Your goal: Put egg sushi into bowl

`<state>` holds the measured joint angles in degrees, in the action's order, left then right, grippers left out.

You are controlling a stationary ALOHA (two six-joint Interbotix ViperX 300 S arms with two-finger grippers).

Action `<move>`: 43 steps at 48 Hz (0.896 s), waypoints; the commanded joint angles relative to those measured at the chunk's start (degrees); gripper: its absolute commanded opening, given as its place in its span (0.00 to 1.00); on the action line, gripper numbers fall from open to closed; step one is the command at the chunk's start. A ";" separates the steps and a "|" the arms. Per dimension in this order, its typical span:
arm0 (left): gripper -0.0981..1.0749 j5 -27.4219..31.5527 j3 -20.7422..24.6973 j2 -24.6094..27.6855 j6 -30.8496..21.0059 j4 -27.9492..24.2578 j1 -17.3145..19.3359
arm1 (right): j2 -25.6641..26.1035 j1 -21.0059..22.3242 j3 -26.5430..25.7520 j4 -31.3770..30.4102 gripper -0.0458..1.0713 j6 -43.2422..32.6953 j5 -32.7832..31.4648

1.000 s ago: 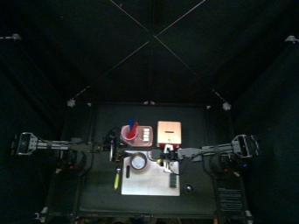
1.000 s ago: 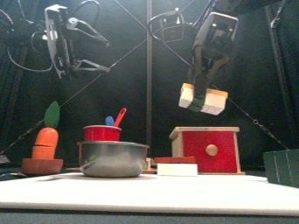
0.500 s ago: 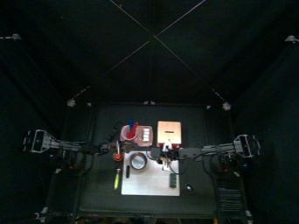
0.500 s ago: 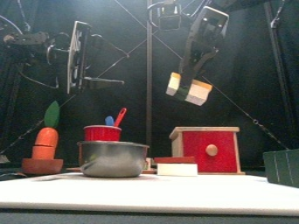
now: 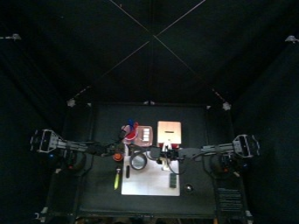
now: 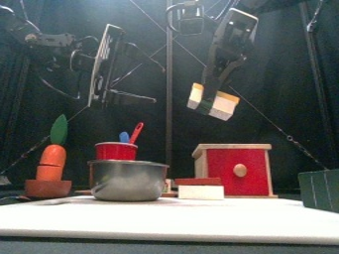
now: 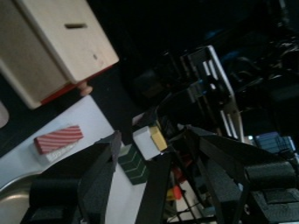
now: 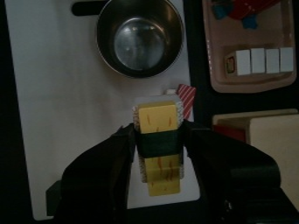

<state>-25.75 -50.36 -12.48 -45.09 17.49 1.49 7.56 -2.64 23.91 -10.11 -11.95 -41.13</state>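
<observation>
Black curtains are ringing the table. Right gripper is clamping the egg sushi, now carried leftward and tilted, high above and short of the bowl. Left gripper is hanging spread, having shifted inward.

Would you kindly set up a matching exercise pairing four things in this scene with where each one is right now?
Things:
1. egg sushi
2. bowl
3. carrot
4. red cup

Places:
A. behind the bowl in the front view
B. on the white mat, empty
C. held in the right gripper, in the air
D. upright in a small brown pot

Pairs: 1-C, 2-B, 3-D, 4-A
</observation>
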 commanded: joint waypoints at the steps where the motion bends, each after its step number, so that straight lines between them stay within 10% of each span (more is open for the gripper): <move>1: 0.88 7.21 3.34 -0.62 0.18 0.53 0.62 | 1.05 0.09 -1.32 -0.09 0.60 -0.09 0.35; 43: 0.88 0.79 10.11 9.40 -0.18 7.03 -2.90 | 0.09 3.78 -2.11 -1.41 0.60 -0.18 1.32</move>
<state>-24.43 -42.10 -2.90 -45.44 24.35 -1.14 6.86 0.79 22.94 -11.43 -12.13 -40.25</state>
